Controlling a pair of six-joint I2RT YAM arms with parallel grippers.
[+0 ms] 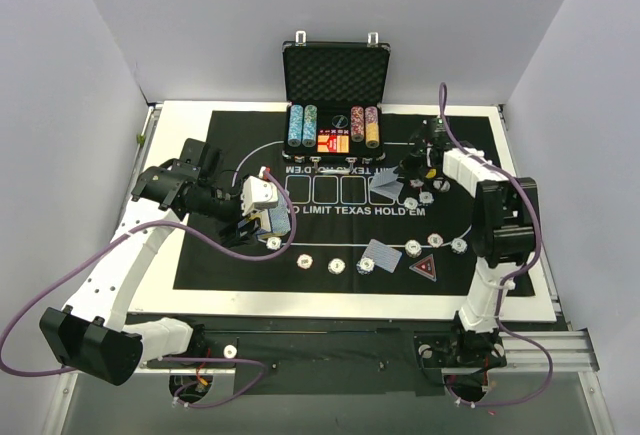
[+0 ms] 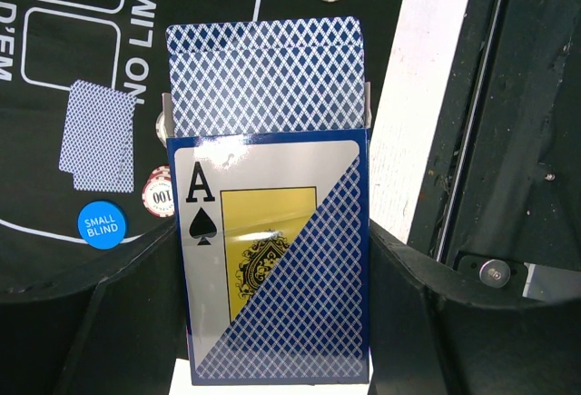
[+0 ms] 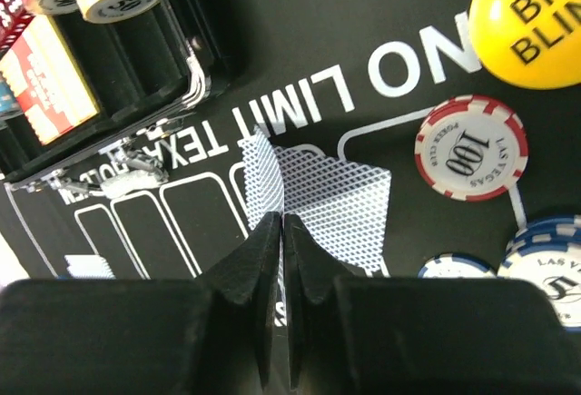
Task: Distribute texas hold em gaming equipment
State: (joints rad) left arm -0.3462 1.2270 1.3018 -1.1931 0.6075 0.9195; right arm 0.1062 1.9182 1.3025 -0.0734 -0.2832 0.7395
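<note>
My left gripper [image 1: 252, 213] is shut on the card deck [image 2: 290, 304], an ace-of-spades box with blue-patterned cards [image 2: 263, 77] sticking out of its top, held above the mat's left side. My right gripper [image 3: 283, 224] is shut on one blue-backed card [image 3: 262, 166], held edge-on just above another card [image 3: 340, 204] lying flat on the mat. A yellow big blind disc [image 3: 536, 23] and striped chips [image 3: 470, 147] lie beside it. Two cards [image 2: 95, 136], a blue small blind disc [image 2: 102, 224] and a chip [image 2: 159, 195] lie below the deck. The black-red triangular marker [image 1: 427, 267] lies front right.
The open black case [image 1: 335, 85] with chip columns stands at the back centre. Chips [image 1: 337, 265] lie in a row along the front of the black mat [image 1: 230, 270], with a card pair [image 1: 382, 255] among them. The white table border [image 2: 427, 95] is right of the deck.
</note>
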